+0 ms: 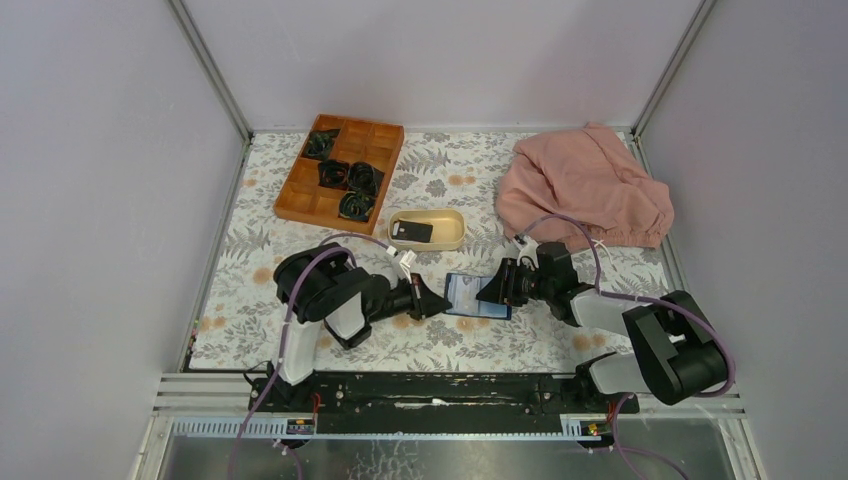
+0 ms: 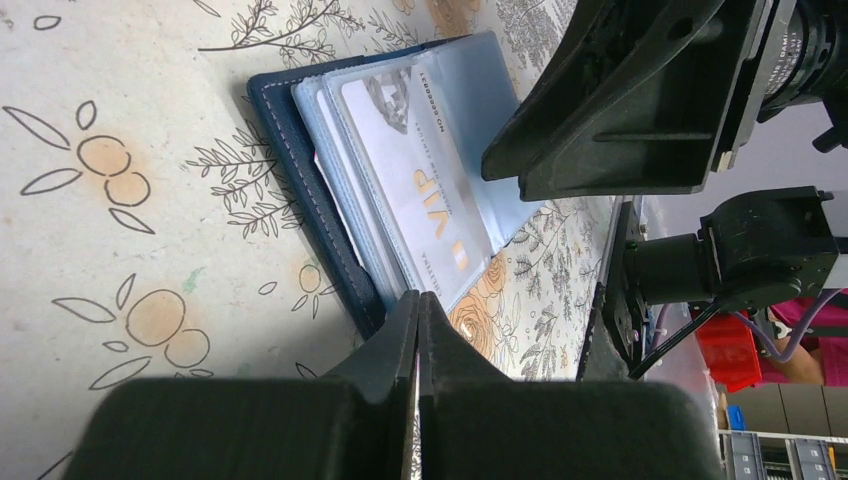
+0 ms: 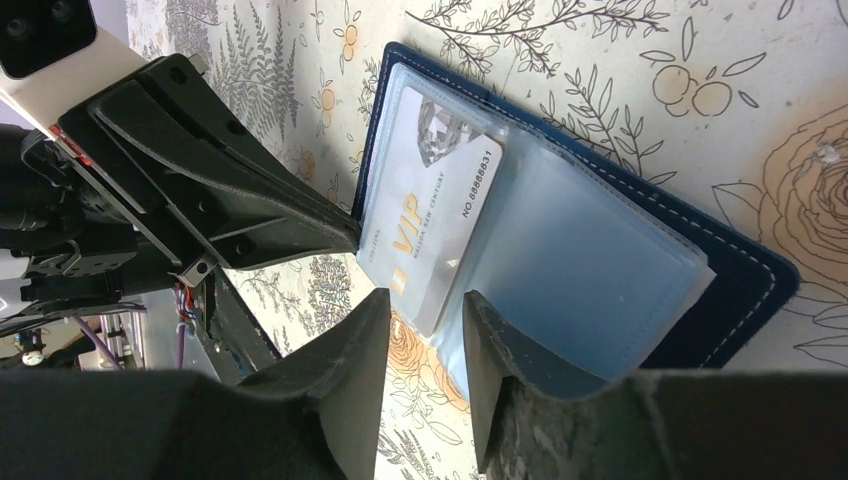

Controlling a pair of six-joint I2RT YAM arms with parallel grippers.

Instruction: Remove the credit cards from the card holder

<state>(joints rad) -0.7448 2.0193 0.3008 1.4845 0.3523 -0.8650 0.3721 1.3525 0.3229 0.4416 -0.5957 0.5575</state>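
Observation:
The navy card holder (image 1: 478,298) lies open on the floral tablecloth between my two grippers, its light blue plastic sleeves up. A pale grey-white credit card marked VIP (image 3: 430,205) sits in a sleeve, partly slid out; it also shows in the left wrist view (image 2: 415,165). A black card (image 1: 412,232) lies in the beige dish (image 1: 450,222). My left gripper (image 2: 418,298) is shut, its tip against the holder's navy edge (image 2: 300,190). My right gripper (image 3: 427,303) is open, its jaws on either side of the VIP card's corner and sleeve edge.
A wooden compartment tray (image 1: 300,195) with dark coiled items stands at the back left. A pink cloth (image 1: 585,190) is heaped at the back right. Metal frame posts and grey walls bound the table.

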